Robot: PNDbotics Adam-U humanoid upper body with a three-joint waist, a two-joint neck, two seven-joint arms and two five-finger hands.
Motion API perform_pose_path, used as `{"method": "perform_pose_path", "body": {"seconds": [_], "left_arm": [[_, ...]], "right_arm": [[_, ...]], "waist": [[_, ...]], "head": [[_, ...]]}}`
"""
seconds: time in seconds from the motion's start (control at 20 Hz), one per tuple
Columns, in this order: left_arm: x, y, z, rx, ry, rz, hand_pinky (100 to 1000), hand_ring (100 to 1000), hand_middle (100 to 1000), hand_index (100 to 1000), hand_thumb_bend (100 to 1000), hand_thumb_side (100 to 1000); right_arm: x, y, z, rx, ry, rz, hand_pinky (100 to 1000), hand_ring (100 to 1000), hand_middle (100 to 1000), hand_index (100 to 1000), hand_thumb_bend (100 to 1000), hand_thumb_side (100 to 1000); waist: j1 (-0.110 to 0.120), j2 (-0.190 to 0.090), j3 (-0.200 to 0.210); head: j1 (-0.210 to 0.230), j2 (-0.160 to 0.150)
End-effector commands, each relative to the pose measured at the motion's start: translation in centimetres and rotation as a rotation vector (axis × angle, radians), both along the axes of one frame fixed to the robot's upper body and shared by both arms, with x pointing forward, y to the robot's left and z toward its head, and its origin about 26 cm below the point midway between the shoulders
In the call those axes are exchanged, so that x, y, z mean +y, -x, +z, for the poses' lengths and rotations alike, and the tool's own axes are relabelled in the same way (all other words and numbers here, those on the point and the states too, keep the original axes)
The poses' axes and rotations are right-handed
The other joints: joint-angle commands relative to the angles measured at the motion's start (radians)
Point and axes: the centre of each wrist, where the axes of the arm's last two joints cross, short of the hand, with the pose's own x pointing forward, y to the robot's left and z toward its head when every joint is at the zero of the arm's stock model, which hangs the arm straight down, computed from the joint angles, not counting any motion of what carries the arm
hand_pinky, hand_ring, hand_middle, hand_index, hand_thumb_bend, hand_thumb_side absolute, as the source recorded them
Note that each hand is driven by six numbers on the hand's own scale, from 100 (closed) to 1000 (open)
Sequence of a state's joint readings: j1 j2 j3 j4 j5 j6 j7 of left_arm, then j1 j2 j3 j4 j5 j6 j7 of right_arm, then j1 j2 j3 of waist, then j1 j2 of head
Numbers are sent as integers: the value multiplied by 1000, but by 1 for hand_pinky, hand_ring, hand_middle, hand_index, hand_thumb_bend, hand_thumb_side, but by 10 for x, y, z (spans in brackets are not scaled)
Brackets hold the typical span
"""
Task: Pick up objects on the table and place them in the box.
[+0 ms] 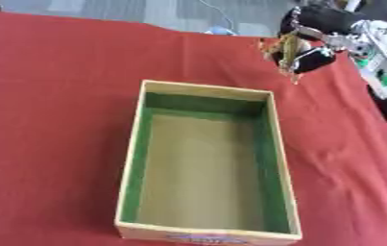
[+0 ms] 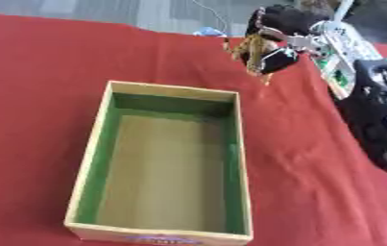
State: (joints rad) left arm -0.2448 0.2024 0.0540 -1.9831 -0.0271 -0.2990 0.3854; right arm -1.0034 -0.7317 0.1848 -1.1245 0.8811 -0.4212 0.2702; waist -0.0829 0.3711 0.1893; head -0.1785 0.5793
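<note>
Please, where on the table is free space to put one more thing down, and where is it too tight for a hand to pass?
The red cloth left of the wooden box is bare, and so is the box's inside. Right of the box a narrower bare strip runs to the cloth's edge. It is crowded beyond the box's far right corner, where the right hand holds a small yellowish object.

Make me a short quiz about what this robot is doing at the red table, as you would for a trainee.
1. True or false: the wooden box already holds something.
2. Which hand carries the small yellowish object? A) left B) right
3. Fill in: the right hand is beyond the box's far ___ corner, above the red cloth.

Key: 1 false, the green-lined inside shows nothing. 2 B, its fingers are curled round the object. 3 right.
</note>
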Motion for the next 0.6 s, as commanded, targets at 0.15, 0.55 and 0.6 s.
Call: {"method": "perform_pose_path", "body": {"seconds": [0.15, 0.55, 0.6], "left_arm": [[4, 3, 5, -12, -4, 5, 515, 499, 531, 689, 100, 756], [5, 3, 5, -7, 2, 1, 517, 500, 533, 690, 100, 755], [5, 3, 5, -7, 2, -1, 517, 500, 533, 690, 100, 755]], "right_arm": [[-4, 18, 38, -143, -17, 8, 781, 651, 260, 150, 100, 291], [18, 39, 66, -266, -2, 92, 773, 639, 230, 128, 100, 295], [23, 43, 71, -286, 0, 106, 770, 638, 231, 129, 100, 298]], "waist": [[2, -41, -8], [2, -62, -16], [2, -65, -17]], "head": [[7, 9], [14, 21], [15, 23]]}}
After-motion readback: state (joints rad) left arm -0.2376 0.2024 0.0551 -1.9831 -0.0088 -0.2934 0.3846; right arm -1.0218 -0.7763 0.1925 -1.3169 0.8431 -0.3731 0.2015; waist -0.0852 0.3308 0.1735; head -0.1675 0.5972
